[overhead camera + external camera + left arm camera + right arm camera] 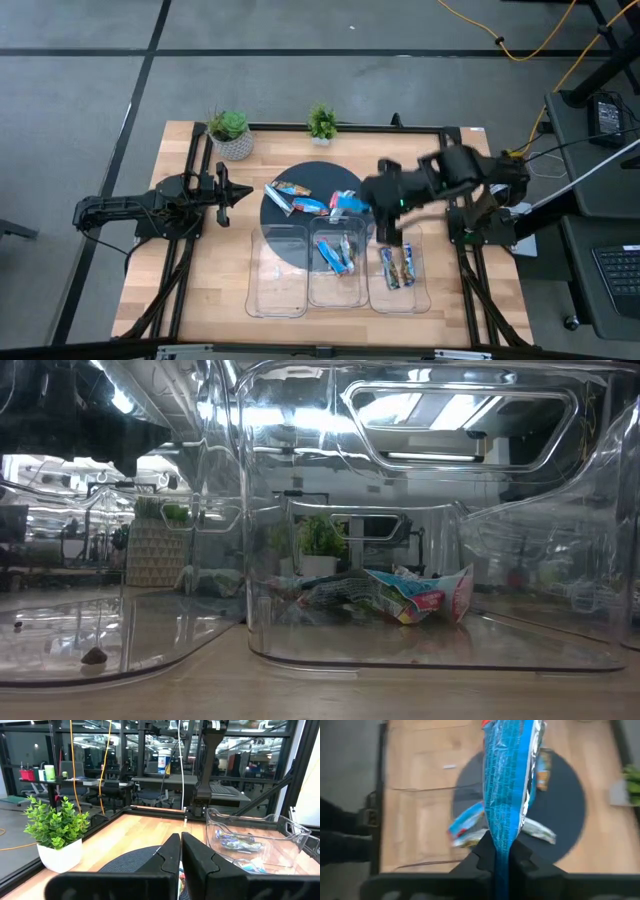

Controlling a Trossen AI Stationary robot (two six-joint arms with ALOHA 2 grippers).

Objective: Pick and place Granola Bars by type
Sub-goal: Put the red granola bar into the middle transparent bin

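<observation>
A flat oblong granola bar in a shiny bright blue wrapper (512, 775) hangs pinched by one crimped end in the right gripper (502, 855), whose dark fingers are drawn nearly together on the thin foil edge; in the overhead view this gripper (352, 204) sits above the far right part of the round dark grey mat (270, 222), just behind the three clear plastic trays (283, 290); the bar looks light and slim, its wrapper slick and crinkly, so it would likely slip or twist if gripped loosely; the flattened seam at either end, or the narrow sides across the middle, seem the surest places to hold; squeezing hard on the middle could crumble the contents; more wrapped bars (295, 198) lie on the mat, blue ones (338, 256) rest in the middle tray, and two brownish-silver ones (397, 266) in the right tray; the left gripper (232, 193) waits at the left edge of the mat, fingers (197, 860) pressed shut on nothing; a small potted green plant (56, 832) stands nearby
</observation>
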